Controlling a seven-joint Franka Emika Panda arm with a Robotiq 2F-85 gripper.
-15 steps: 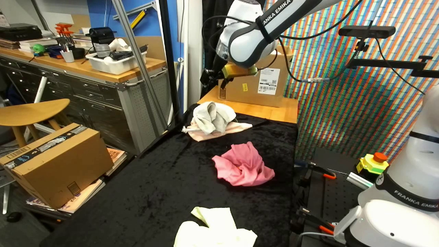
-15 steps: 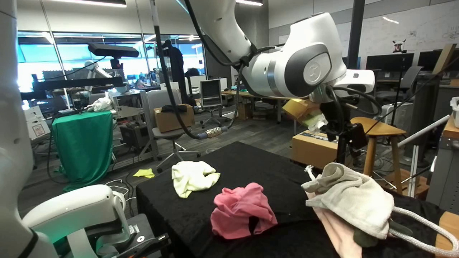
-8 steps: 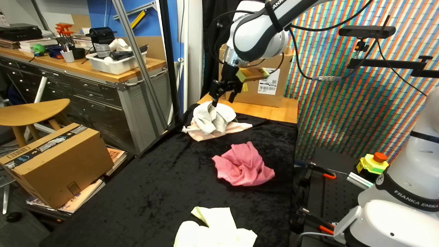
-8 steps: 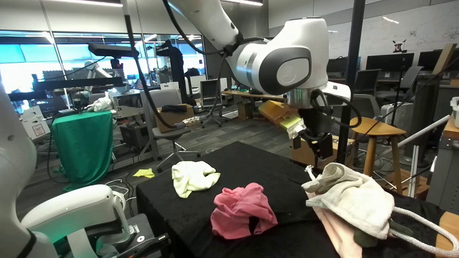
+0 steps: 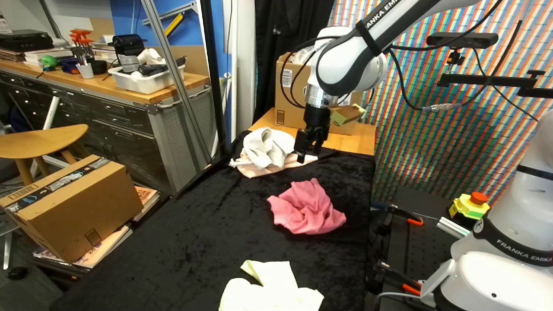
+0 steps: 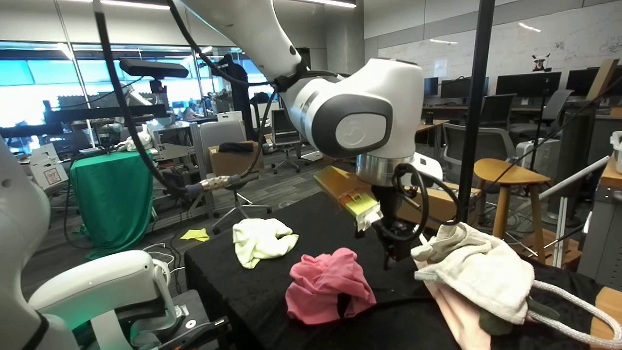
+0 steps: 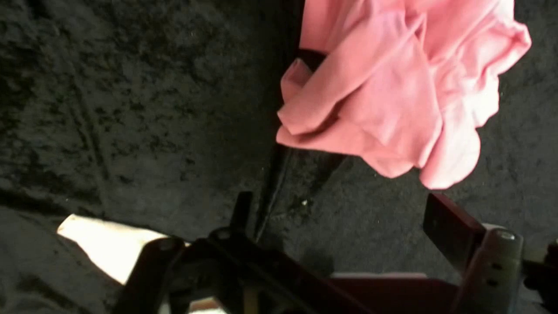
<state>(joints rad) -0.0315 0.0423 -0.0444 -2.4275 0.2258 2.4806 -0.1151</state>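
Gripper (image 7: 339,205), one: found spread wide, nothing held, suspended above the black-covered table (image 5: 194,242). Pink cloth (image 5: 306,209), crumpled, untouched, laid near it, between pale yellow cloth (image 6: 262,240) and grey fabric bundle (image 5: 270,149). A positioning step is judged in hand; for any contact, alignment and lowering would be required.

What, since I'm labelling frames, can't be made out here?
Pink cloth: underside hidden by its own bulk, all views; cropped by the wrist view's top edge.
Peach cloth: partly covered by the cream cloth, both exterior views.
Dark green item: unidentifiable, partly under the cream cloth, in an exterior view.
White box label: print too small, in an exterior view.
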